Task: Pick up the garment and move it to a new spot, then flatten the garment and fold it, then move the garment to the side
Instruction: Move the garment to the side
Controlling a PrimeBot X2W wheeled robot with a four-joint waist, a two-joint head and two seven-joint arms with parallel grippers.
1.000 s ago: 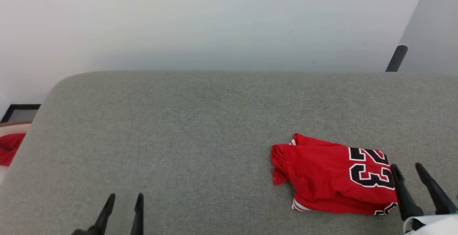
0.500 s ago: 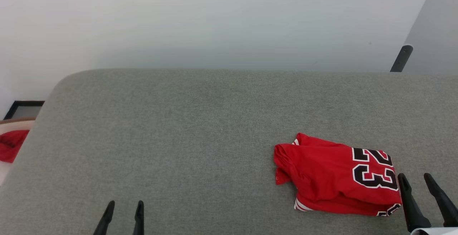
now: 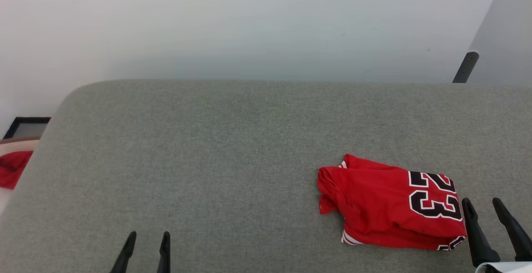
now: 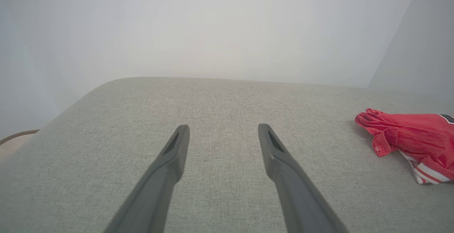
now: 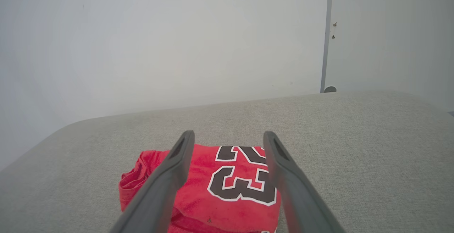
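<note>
The folded red jersey T-shirt numbered 23 (image 3: 390, 206) lay by the grey fabric-covered table's (image 3: 208, 140) near edge, rightward — dark two-fingered right gripper (image 3: 481, 201) just beside it, left gripper (image 3: 149, 234) well apart, both spread, empty

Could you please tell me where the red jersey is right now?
In the head view the garment lies folded on the grey table, toward its right near side, just left of the open right gripper and well apart from the left gripper.

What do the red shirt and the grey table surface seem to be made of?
The garment: soft matte knit fabric, perhaps cotton or polyester; it creases and folds limply. The table surface: grey woven cloth cover, matte, fine weave visible.
</note>
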